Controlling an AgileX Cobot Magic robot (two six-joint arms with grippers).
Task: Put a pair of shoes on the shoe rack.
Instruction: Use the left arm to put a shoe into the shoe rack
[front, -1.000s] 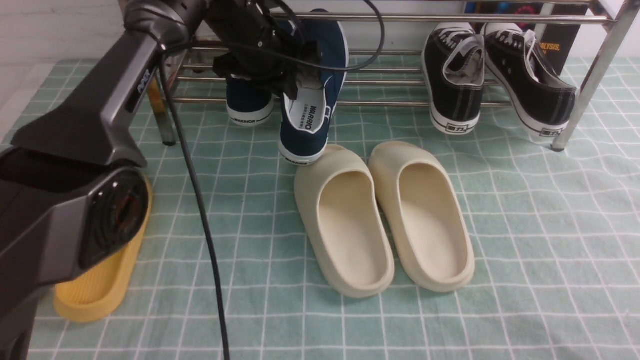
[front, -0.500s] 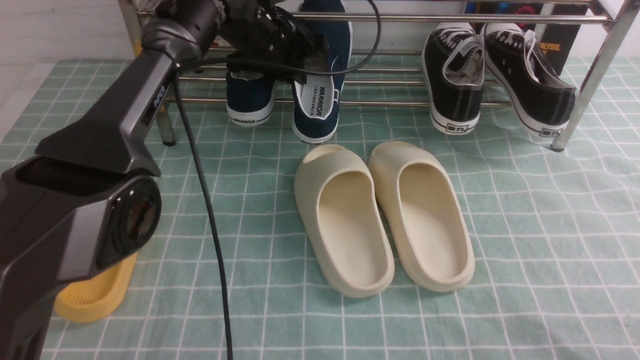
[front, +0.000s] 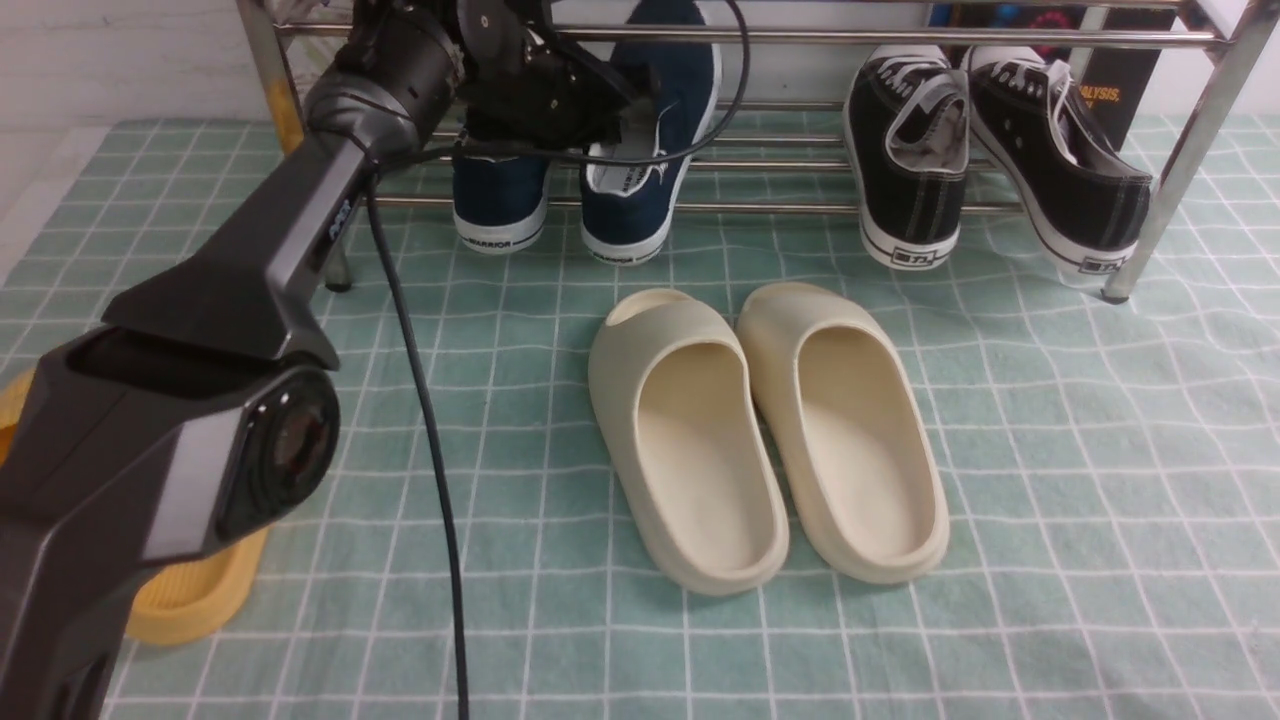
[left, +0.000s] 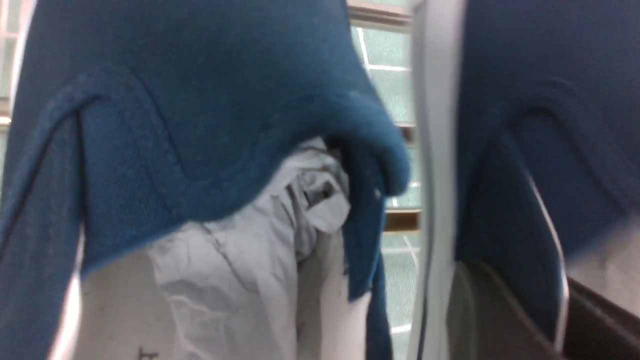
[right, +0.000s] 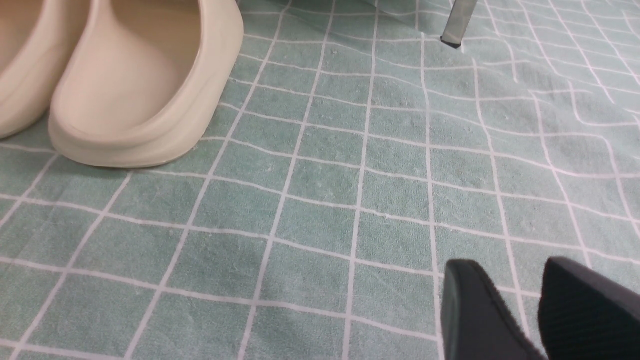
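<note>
Currently we are reading "WARRIOR" on the left navy shoe (front: 497, 205), sitting beside the right navy shoe (front: 640, 205) on the shoe rack (front: 800, 207). The left gripper (front: 612, 122) is slightly open; the right gripper (right: 510, 280) is hanging spread.

Soft, even light; the cream slides (front: 770, 440) cast only faint shadows. Chrome bars of the shoe rack (front: 900, 38) show mild glare. Left wrist view is blurred (very close to fabric); other views sharp.
</note>
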